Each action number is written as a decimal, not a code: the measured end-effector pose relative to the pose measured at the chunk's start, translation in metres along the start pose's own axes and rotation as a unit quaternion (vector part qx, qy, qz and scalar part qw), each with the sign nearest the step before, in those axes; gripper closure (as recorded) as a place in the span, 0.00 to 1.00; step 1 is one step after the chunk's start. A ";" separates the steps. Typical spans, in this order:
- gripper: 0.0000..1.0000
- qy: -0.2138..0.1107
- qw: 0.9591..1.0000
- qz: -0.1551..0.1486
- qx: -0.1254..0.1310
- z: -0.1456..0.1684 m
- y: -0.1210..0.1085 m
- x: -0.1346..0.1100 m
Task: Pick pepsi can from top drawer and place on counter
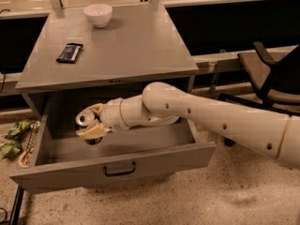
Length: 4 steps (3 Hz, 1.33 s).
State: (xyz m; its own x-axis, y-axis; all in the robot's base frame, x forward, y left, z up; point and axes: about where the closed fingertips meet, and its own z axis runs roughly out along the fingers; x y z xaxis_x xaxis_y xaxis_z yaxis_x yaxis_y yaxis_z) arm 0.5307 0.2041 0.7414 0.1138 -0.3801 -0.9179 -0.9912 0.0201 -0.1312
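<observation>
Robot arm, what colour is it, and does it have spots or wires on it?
The arm is creamy white, thick and round like a tube, with bulging joints and small dark dots along it. No wires show. Its gripper, inside the top drawer around the pepsi can, has two pale tan fingers.

Dim warm light from above shades the gripper (90, 122), jaws inside the top drawer (154, 161).
</observation>
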 end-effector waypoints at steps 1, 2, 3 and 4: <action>1.00 -0.038 0.999 -0.021 0.009 -0.038 0.001 -0.052; 1.00 -0.038 0.999 -0.021 0.009 -0.038 0.001 -0.052; 1.00 -0.042 0.998 -0.022 0.038 -0.073 -0.021 -0.069; 1.00 -0.050 0.995 -0.015 0.083 -0.136 -0.053 -0.097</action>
State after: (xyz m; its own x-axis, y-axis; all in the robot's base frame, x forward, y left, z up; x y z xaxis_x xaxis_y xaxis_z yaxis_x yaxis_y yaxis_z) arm 0.5627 0.1144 0.8884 0.1569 -0.2889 -0.9444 -0.9634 0.1658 -0.2108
